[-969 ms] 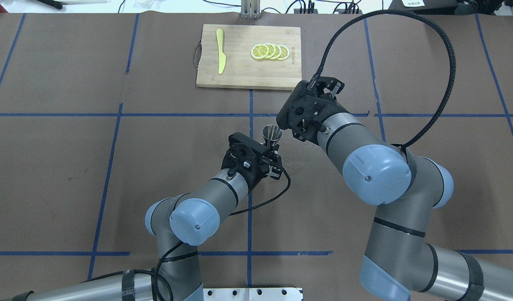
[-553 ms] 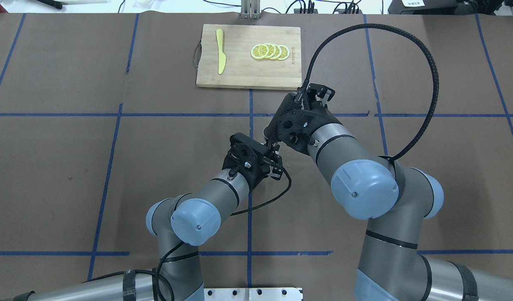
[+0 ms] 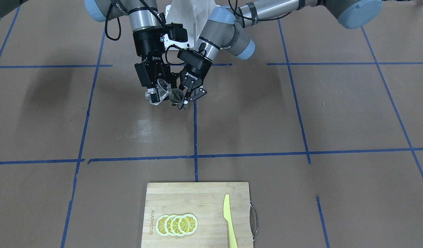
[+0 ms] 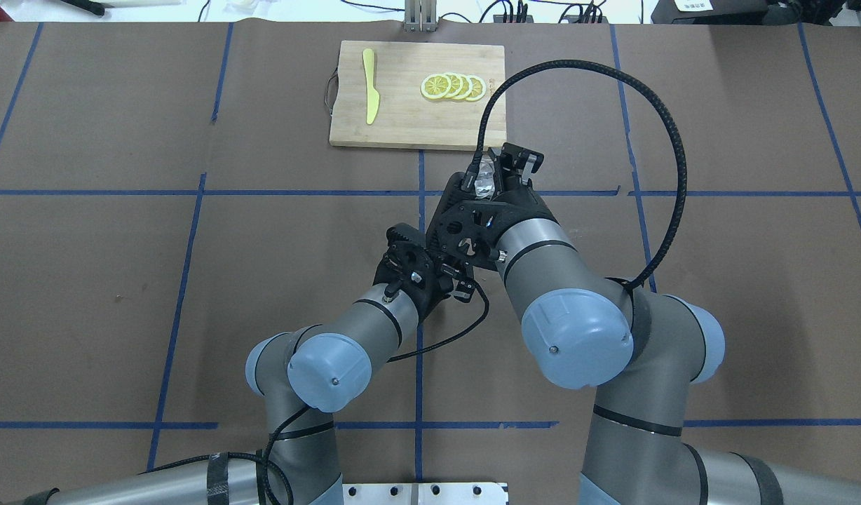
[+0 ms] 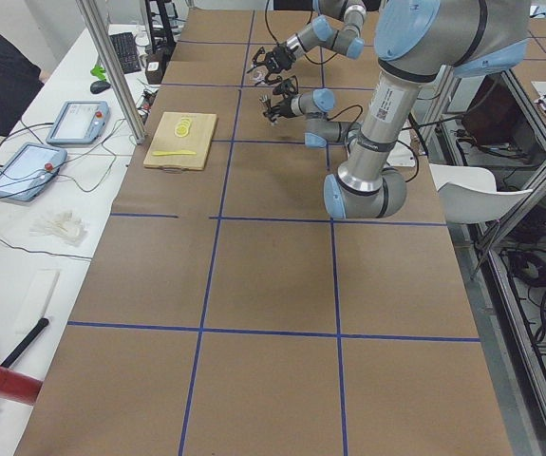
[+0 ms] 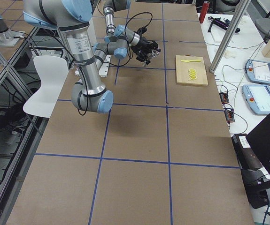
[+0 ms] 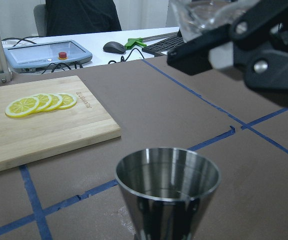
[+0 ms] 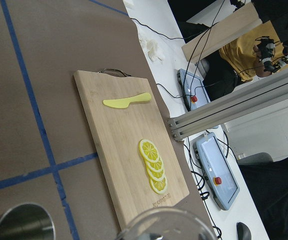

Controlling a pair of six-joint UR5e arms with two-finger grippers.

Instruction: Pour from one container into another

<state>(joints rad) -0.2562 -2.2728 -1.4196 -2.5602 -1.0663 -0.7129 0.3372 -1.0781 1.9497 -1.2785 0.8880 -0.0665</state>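
Observation:
My left gripper (image 3: 186, 98) is shut on a conical steel cup (image 3: 177, 96), held upright above the table; its open mouth shows at the lower middle of the left wrist view (image 7: 168, 172). Just beside and above it, my right gripper (image 3: 155, 90) is shut on a clear glass (image 3: 160, 92) that is tilted toward the steel cup. In the overhead view the right gripper (image 4: 499, 168) and wrist cover the steel cup, and only a bit of the glass (image 4: 484, 186) shows. The right wrist view has the glass rim (image 8: 164, 222) at the bottom and the steel cup (image 8: 18, 222) at the lower left.
A wooden cutting board (image 4: 416, 123) lies at the far middle of the table with several lemon slices (image 4: 453, 86) and a yellow knife (image 4: 369, 85) on it. Blue tape lines cross the brown table cover.
My right arm has moved slightly left with the glass, which stays just beside and above the steel cup, which the overhead view no longer shows. The left arm has stayed still.

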